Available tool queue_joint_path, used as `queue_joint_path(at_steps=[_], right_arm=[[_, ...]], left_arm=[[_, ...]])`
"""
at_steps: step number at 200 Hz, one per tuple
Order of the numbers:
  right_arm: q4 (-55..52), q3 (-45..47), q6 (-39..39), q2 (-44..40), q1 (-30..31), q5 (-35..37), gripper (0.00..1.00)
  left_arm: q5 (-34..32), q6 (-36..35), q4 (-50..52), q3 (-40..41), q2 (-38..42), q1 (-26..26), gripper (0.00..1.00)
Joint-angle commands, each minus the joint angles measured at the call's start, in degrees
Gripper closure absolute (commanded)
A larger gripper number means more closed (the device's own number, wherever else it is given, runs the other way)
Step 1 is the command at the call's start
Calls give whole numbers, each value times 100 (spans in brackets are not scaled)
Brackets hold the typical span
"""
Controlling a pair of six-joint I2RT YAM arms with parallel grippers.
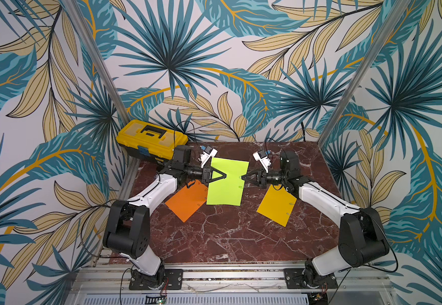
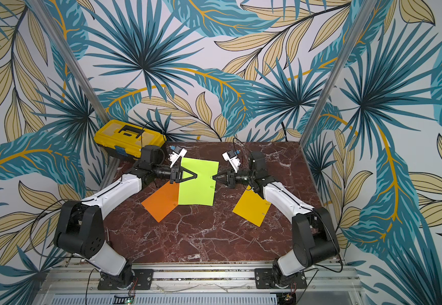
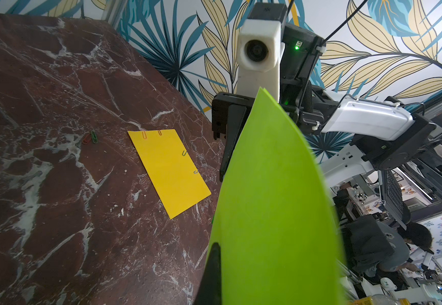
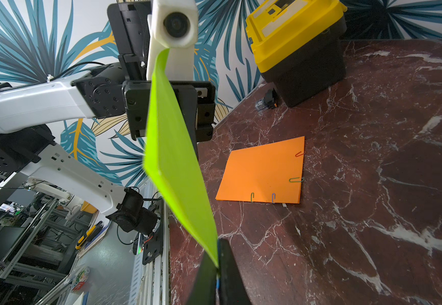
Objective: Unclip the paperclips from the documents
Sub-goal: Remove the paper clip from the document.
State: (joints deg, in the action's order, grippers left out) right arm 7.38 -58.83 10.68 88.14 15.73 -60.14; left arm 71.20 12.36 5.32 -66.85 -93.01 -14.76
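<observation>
Pulling the paperclip (image 1: 241, 177) straight off the edge, away from the paper, looks best, with the opposite jaws holding firm so the lime green sheet (image 1: 227, 190) neither slips nor tears. The sheet hangs off the table (image 1: 227, 237), spanning both jaws. Left jaws are clamped shut on one edge. Right jaws are shut on the other edge at that clip; wire or paper, can't tell. Counts:
- three documents
- green: two clips showing
- orange sheet (image 1: 188, 202), below left jaws: four
- yellow sheet (image 1: 276, 204), below right jaws: four
- loose clips (image 3: 91, 137): two
- toolbox (image 1: 151, 138): one
</observation>
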Motion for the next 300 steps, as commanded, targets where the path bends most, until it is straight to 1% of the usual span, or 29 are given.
queue_joint_path(at_steps=[1,178,274,300], right_arm=[[-229,20,-68,-77,-52,112,93],[-193,-41,9,-67,-101,141,92],[-200,-56,20,-77,-114,160,93],[-216,-41,12,-86,-130,160,96]], left_arm=[[88,-93,-140,58,187,79,100],[103,-99,-141,58,196,88,100],[105,-103,-139,58,204,81,100],[97,-111,-139,59,213,87,100]])
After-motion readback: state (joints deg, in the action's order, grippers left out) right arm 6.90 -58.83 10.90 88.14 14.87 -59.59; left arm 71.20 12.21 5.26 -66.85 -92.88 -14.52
